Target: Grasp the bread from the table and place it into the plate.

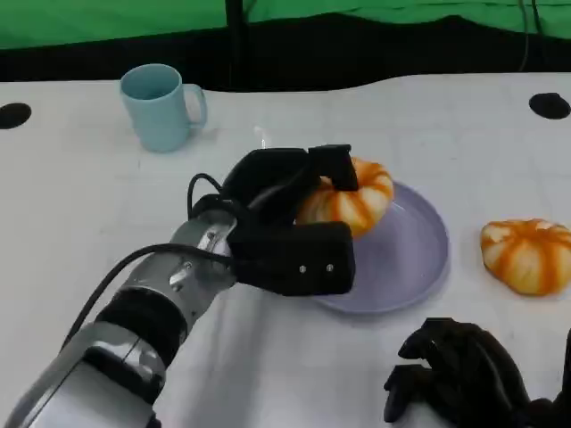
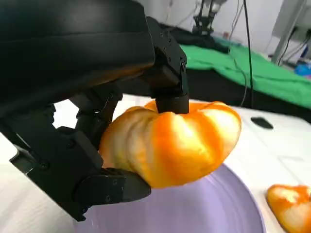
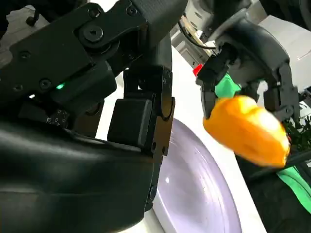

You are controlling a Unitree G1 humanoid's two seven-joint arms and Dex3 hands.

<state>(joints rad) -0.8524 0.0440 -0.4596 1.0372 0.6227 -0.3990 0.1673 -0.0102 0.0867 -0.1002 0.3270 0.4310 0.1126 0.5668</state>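
1. Stretching white under everything, the surface (image 1: 80, 205) meets black and green cloth (image 1: 107, 22) at its far edge.
2. Left hand (image 1: 290, 223) fingers clamp the bread (image 1: 352, 201) above the lilac plate (image 1: 406, 267).
3. Right hand (image 1: 464, 374) hovers low, fingers curled, empty.
4. A second bread (image 1: 528, 254) sits right of the plate; a blue mug (image 1: 161, 107) stands far left.

The right hand (image 3: 97, 121) takes up the left and centre of the frame as a large black shell with a small green light. At the upper right, the left hand (image 3: 248, 53) grips the orange bread (image 3: 245, 128) with its fingers (image 3: 284, 94), above the lilac plate (image 3: 194, 194) at the lower centre on the white tabletop (image 3: 214, 160).
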